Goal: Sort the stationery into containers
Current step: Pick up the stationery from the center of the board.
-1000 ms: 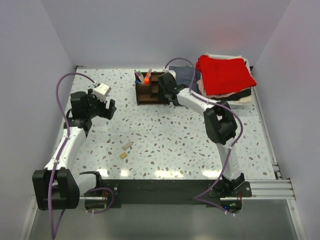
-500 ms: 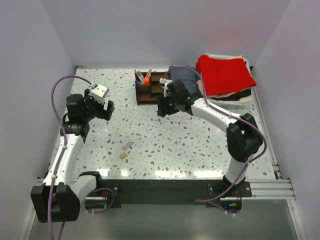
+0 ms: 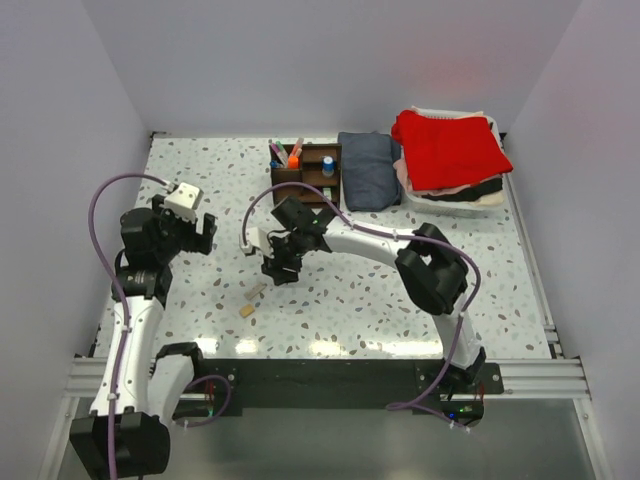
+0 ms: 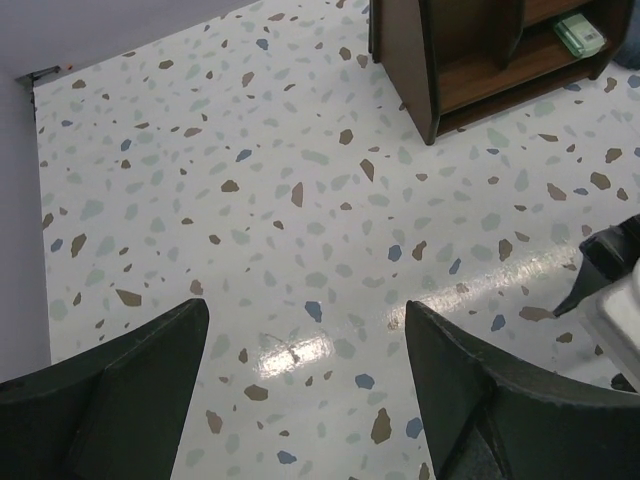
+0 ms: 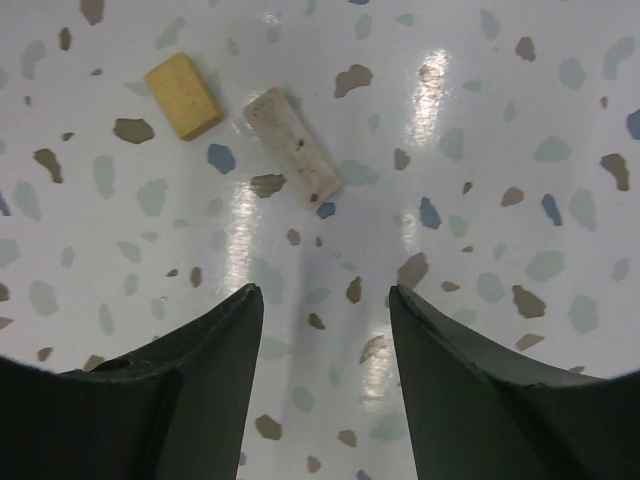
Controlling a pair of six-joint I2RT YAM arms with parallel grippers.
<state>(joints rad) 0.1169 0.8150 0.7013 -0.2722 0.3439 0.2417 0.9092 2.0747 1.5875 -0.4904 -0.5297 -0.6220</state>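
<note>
The dark brown organizer [image 3: 306, 168] stands at the back middle of the table, with several pens [image 3: 286, 153] upright in its left compartment and a blue-capped item [image 3: 328, 166] on its right side. In the left wrist view the organizer [image 4: 470, 55] holds a pale green piece [image 4: 581, 34]. Two tan blocks [image 3: 256, 292] [image 3: 246, 311] lie on the table. My right gripper [image 3: 274, 270] hovers open just beside them. In the right wrist view [image 5: 325, 292] a yellow-tan block [image 5: 182, 95] and a pale block [image 5: 292, 145] lie ahead of its jaws. My left gripper [image 3: 196, 232] [image 4: 307, 310] is open and empty.
A folded dark cloth [image 3: 368, 170] lies right of the organizer. A white basket [image 3: 478, 206] with a red cloth [image 3: 448, 148] on a pile of clothes stands at the back right. Part of my right arm [image 4: 615, 275] shows in the left wrist view.
My right gripper has swung from the organizer forward and left, to the tan blocks. My left arm has drawn back a little toward the left and near side.
</note>
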